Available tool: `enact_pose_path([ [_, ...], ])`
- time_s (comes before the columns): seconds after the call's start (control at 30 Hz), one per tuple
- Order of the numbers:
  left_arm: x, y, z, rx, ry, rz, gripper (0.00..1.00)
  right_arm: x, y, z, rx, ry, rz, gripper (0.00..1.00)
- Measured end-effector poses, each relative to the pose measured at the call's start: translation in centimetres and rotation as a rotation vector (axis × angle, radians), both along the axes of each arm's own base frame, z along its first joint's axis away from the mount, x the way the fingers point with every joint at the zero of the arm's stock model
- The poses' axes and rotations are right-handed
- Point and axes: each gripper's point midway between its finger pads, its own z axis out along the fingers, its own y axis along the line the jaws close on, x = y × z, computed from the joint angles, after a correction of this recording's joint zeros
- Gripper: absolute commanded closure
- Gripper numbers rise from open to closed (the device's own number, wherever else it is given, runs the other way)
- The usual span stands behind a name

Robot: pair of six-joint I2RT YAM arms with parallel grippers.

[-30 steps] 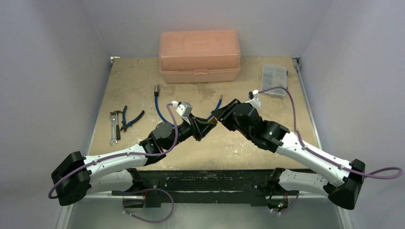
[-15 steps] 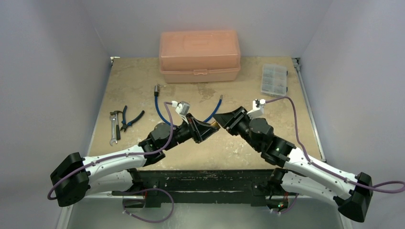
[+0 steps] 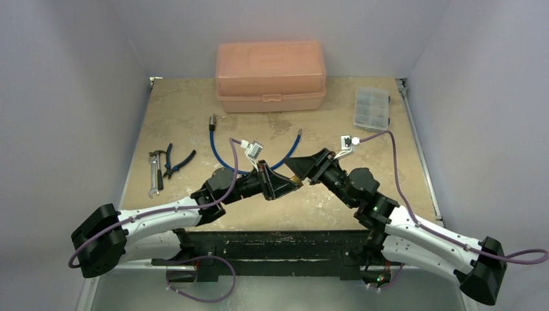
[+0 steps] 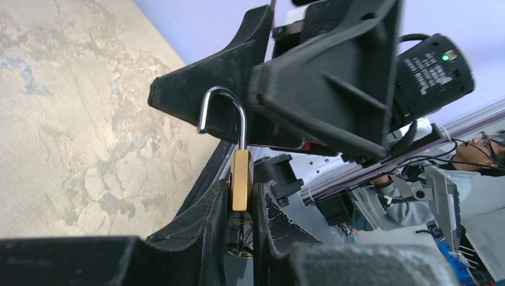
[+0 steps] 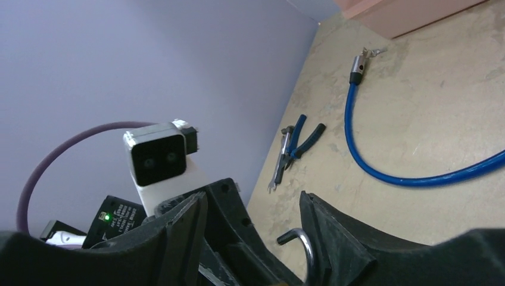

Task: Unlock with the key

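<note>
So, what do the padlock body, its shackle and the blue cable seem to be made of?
The padlock body looks like brass: yellow-gold with a dull satin sheen. Its shackle looks like polished steel: silver with bright highlights. The blue cable seems to have a glossy plastic sheath, perhaps over wire. Its end fitting is grey-silver metal.

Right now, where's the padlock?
In the left wrist view, centre: the brass padlock sits clamped in the left gripper, its shackle open and pointing at the right gripper just beyond.
</note>
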Motion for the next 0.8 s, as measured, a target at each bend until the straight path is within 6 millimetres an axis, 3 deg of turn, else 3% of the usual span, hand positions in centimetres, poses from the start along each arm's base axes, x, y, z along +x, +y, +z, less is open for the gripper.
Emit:
enact_pose_path([
  [0.27, 0.0, -0.3, -1.5, 0.037, 0.016, -0.013, 1.00, -0.7, 1.4, -0.3, -0.056, -0.024, 0.086, 0.32],
  [0.8, 0.1, 1.3, -0.8, 0.021, -0.035, 0.049, 1.00, -1.1, 1.2, -0.2, -0.077, -0.034, 0.097, 0.38],
])
